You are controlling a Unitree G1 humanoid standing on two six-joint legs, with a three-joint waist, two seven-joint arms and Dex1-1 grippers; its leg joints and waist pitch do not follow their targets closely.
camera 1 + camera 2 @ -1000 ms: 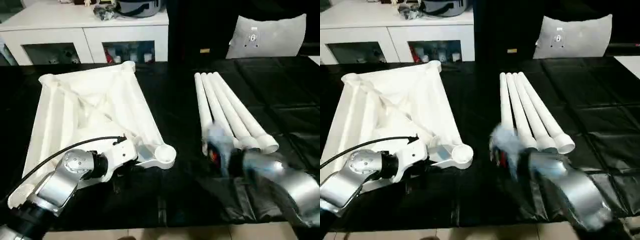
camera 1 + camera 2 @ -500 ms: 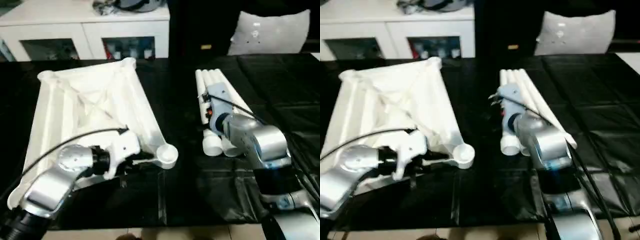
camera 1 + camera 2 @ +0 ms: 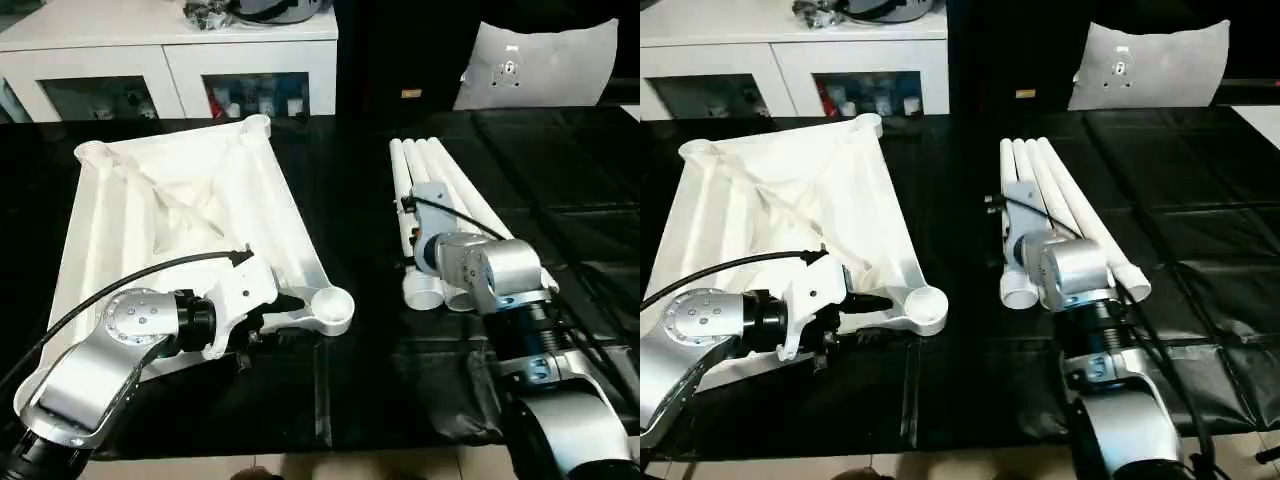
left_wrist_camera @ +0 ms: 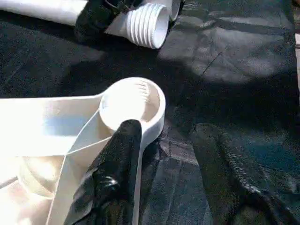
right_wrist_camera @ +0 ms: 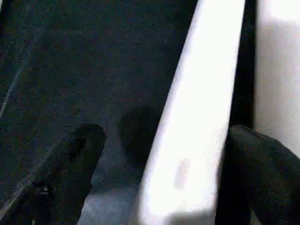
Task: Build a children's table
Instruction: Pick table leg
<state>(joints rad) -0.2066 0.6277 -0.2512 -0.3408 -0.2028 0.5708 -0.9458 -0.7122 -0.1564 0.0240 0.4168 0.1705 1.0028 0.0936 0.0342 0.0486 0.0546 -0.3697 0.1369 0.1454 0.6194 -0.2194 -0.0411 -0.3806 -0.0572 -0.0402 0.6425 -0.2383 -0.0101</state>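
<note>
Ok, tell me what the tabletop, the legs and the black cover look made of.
Tabletop: looks like white moulded plastic, ribbed, slight sheen.
Legs: likely the same plastic, smooth hollow tubes with threaded ends.
Black cover: seems thin plastic sheet or coated fabric; glossy and creased.

A black sheet [image 3: 360, 180] covers the work table, wrinkled and glossy, with creased fold lines toward the right and a seam running toward the near edge. Light glints off it in pale patches. Behind the work table on the left stands a white cabinet [image 3: 180, 70] with a flat top and two glass-fronted doors; small coloured items [image 3: 255, 102] sit on the shelf behind the right door. Dark clutter [image 3: 255, 10] lies on the cabinet top. To the right of the cabinet the background is dark. A grey chair back stands upright at the far right, with a small label on its face. A strip of pale floor [image 3: 380, 465] shows below the near edge.
</note>
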